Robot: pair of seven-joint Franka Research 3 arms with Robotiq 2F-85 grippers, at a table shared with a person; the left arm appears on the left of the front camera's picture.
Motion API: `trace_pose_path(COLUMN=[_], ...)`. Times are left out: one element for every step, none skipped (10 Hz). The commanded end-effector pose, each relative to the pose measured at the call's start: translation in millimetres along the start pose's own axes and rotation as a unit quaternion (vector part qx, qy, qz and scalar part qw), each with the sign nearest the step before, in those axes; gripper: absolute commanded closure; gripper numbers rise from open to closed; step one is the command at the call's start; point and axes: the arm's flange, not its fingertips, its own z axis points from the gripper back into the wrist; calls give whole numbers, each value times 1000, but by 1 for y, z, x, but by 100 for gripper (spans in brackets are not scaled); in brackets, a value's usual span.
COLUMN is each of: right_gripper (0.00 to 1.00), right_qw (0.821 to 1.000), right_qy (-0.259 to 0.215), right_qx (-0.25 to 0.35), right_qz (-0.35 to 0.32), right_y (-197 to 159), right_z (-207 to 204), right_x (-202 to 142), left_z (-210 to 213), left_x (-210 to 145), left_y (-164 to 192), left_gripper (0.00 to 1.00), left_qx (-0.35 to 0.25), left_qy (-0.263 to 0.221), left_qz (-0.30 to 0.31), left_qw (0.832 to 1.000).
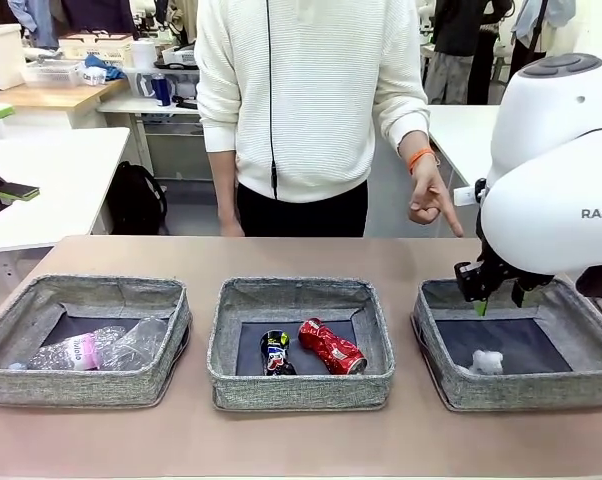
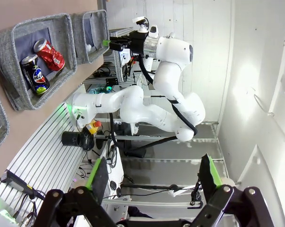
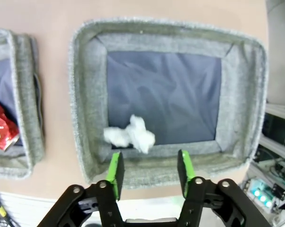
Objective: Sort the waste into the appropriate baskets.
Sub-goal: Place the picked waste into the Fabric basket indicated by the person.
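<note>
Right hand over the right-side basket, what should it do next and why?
Probably lift the right hand up and back from the grey woven fabric basket. Its green pads stand apart with nothing between them, and the crumpled white paper ball already lies on the basket's dark base.

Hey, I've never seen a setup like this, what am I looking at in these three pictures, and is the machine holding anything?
It is a robot with two white arms sorting litter at a table, with a person standing across it. One picture looks across the table from the robot's side. The other two come from cameras on its wrists, looking along each hand's fingers. Three grey baskets sit in a row. The left basket holds a clear bottle and cup, the middle basket two crushed cans, the right basket a white paper ball. The right hand hangs open above that basket, holding nothing. The left hand is open too, pointing sideways toward the right arm.
</note>
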Motion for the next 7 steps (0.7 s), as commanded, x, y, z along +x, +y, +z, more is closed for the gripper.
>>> trace_pose_path(right_gripper=[3,0,0,0,0,0,0], right_qw=[1000,999,999,999,998,998,997], right_qy=[-16,-19,-23,-23,-24,-25,-20], right_qx=[12,28,41,41,53,62,72], right_qz=[-13,-16,-18,-19,-22,-23,-24], right_y=[-4,-4,-4,-4,-4,-4,-4], right_z=[-10,-9,-8,-8,-7,-6,-5], right_x=[-12,-12,-12,-12,-12,-12,-11], left_z=[1,1,1,1,1,1,1], left_x=[-2,-2,-2,-2,-2,-2,-2], left_y=[1,1,1,1,1,1,1], left_gripper=[0,0,0,0,0,0,0], left_qx=[2,2,2,2,2,2,2], left_qy=[8,8,8,8,8,8,8], left_qz=[-9,-9,-9,-9,-9,-9,-9], left_qw=[1000,1000,1000,1000,1000,1000,1000])
